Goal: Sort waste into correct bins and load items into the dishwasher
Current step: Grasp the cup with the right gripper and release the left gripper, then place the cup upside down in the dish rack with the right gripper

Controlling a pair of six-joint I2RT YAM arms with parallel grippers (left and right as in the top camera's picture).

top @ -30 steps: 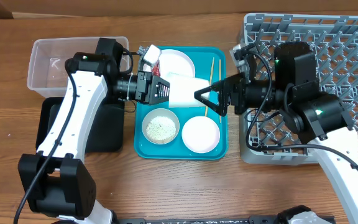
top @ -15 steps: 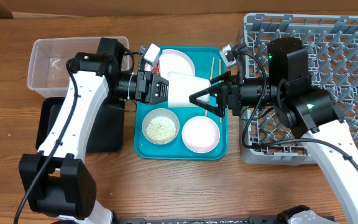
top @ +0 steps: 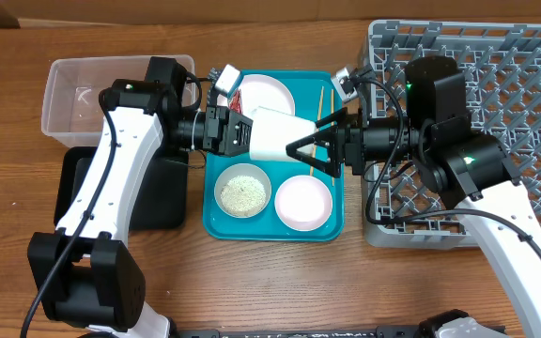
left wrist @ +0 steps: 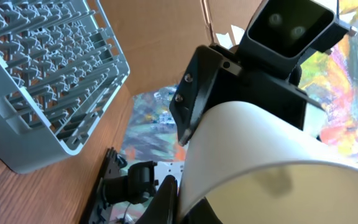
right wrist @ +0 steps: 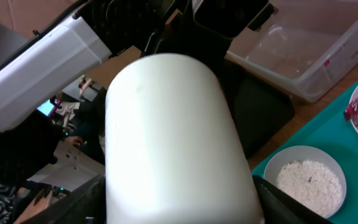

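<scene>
My left gripper (top: 248, 134) is shut on the rim of the small white cup (top: 275, 134) and holds it on its side above the teal tray (top: 216, 223). In the left wrist view the cup (left wrist: 260, 155) fills the lower right of the frame, its rim pinched in my left gripper (left wrist: 185, 205). My right gripper (top: 301, 150) is open, its fingers (right wrist: 284, 199) on either side of the cup's base (right wrist: 173, 137). On the tray are a bowl of rice (top: 242, 192), an empty bowl (top: 302, 202), the plate (top: 265, 94), a red wrapper (top: 233, 97) and chopsticks (top: 322, 103). The tissue is not in view.
The clear tub (top: 83, 94) stands at the back left, with the black tray (top: 162, 197) in front of it under my left arm. The grey dish rack (top: 505, 75) stands at the right, partly under my right arm.
My right gripper has moved left towards the cup and now has its fingers around the cup's base. My left gripper still holds the cup in the same place.
</scene>
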